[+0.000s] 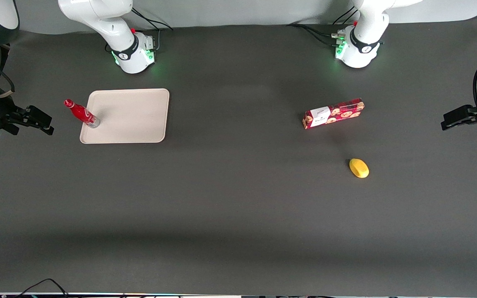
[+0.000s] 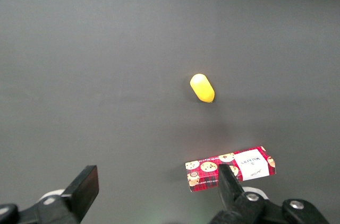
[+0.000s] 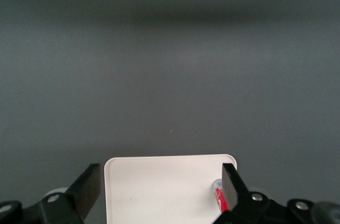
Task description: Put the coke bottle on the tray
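Note:
The coke bottle [image 1: 82,113], slim and red with a red cap, stands on the beige tray [image 1: 135,120], at the tray's edge toward the working arm's end of the table. My right gripper [image 1: 44,122] is open and empty, a short way off from the bottle and not touching it. In the right wrist view the gripper [image 3: 161,184] hangs above the tray [image 3: 170,158], its fingers wide apart. The bottle [image 3: 218,195] shows there beside one finger, partly hidden by it.
A red cookie box [image 1: 333,113] lies toward the parked arm's end of the table. A yellow fruit [image 1: 359,168] lies nearer the front camera than the box. Both also show in the left wrist view: the box [image 2: 212,170], the fruit [image 2: 202,87].

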